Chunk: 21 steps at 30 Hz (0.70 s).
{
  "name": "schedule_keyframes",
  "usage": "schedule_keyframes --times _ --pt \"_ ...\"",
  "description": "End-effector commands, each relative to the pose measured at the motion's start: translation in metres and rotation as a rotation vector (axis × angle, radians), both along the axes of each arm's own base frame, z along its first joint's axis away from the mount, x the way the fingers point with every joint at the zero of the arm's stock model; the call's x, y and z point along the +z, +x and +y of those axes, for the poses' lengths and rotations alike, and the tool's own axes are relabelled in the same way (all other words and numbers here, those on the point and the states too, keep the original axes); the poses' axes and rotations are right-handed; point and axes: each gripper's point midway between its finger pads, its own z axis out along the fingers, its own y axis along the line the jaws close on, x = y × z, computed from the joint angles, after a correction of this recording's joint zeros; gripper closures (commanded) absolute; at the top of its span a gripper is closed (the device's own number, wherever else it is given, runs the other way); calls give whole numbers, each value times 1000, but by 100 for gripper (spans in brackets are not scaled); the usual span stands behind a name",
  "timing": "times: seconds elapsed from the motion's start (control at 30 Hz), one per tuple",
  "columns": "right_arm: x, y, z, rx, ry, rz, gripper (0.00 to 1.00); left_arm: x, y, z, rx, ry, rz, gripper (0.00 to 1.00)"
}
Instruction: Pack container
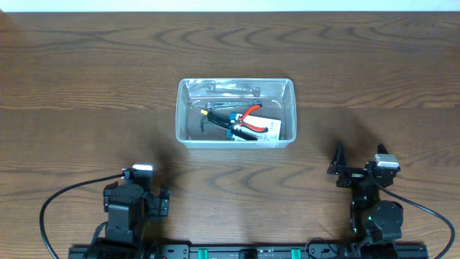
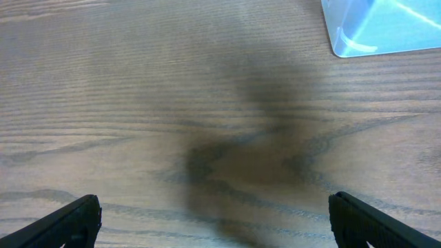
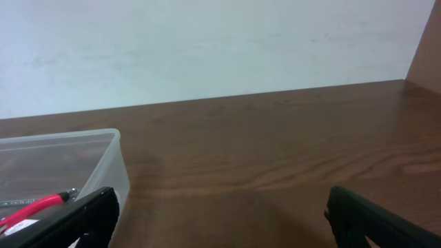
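Observation:
The clear plastic container (image 1: 180,108) stands in the middle of the table. It holds red-handled pliers (image 1: 251,117), a metal wrench (image 1: 230,88) along its back wall, a dark tool with a yellow band (image 1: 214,115) and a small blue-and-white box (image 1: 272,132). My left gripper (image 2: 213,224) is open and empty over bare wood, with a corner of the container (image 2: 379,27) far ahead of it on the right. My right gripper (image 3: 220,224) is open and empty, with the container (image 3: 110,162) and a red pliers handle (image 3: 34,205) to its left.
Both arms sit at the near edge, the left arm (image 1: 133,201) and the right arm (image 1: 374,191), with black cables trailing outward. The brown wooden table (image 1: 86,72) surrounds the container. A pale wall (image 3: 207,41) rises behind the far edge.

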Motion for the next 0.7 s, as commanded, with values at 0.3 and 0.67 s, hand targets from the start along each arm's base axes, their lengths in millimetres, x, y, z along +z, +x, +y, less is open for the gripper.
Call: schedule_keyframes --times 0.3,0.67 --pt "0 0 4 20 12 -1 1 4 1 0 -7 9 -12 2" --pt "0 0 4 20 12 -1 1 41 12 5 94 -116 -255 2"
